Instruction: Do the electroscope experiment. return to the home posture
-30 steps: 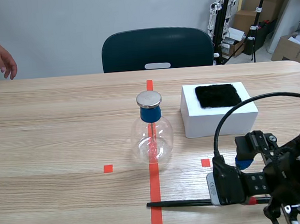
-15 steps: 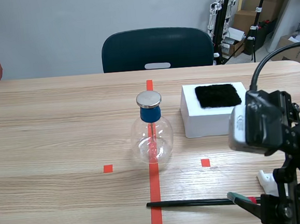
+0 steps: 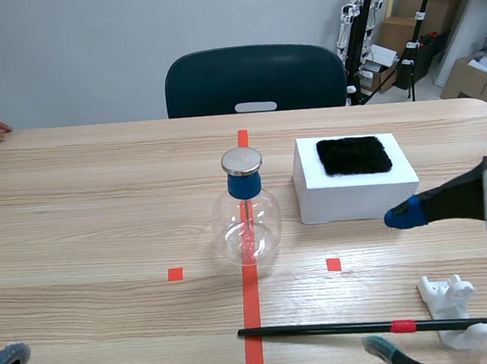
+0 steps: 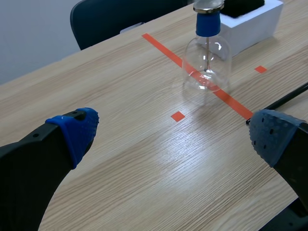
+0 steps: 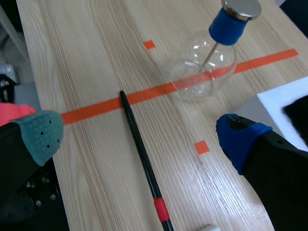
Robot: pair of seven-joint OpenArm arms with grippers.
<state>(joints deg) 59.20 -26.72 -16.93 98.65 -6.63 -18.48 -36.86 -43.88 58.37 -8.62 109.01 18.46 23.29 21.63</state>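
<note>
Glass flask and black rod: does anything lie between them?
No object: only bare table with the orange-red tape line between flask and rod, clear in the scene view.

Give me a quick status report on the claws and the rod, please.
Left claw open, right claw open, both empty. Rod lies on table. Flask upright beyond it. No obstruction seen.

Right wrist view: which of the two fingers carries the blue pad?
The finger on the side of the white foam block and the clear glass flask; its pad is blue, the other finger's is grey-green.
</note>
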